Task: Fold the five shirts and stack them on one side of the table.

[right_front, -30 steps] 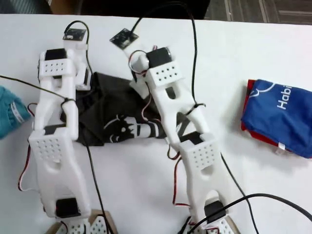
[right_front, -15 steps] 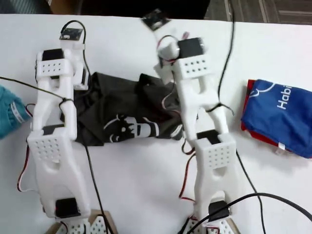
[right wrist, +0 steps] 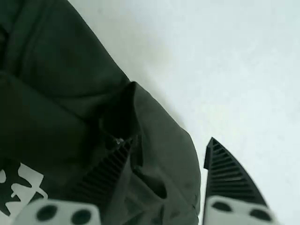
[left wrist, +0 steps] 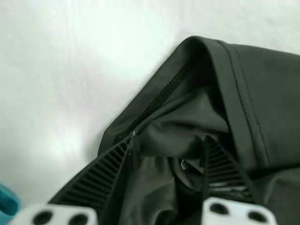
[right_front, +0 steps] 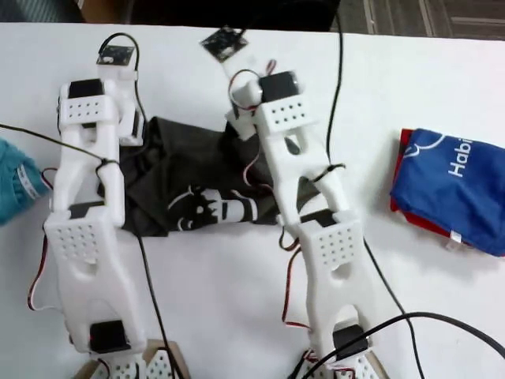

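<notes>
The black shirt (right_front: pixel 193 170) is soft, matt cloth with stitched hems and a flat white print, and it lies on a smooth white table (right_front: pixel 410 71) with a faint sheen. The arms (right_front: pixel 331 253) are matt white plastic, and the right gripper (right wrist: pixel 168 145) has ribbed black plastic fingers (right wrist: pixel 225 168). At 3 o'clock the blue shirt (right_front: pixel 454 185) is smooth cloth; at 9 o'clock the teal cloth (right_front: pixel 14 181) looks knitted.

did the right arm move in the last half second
Yes. In the high view the right arm swung back away from the blue shirt.
</notes>
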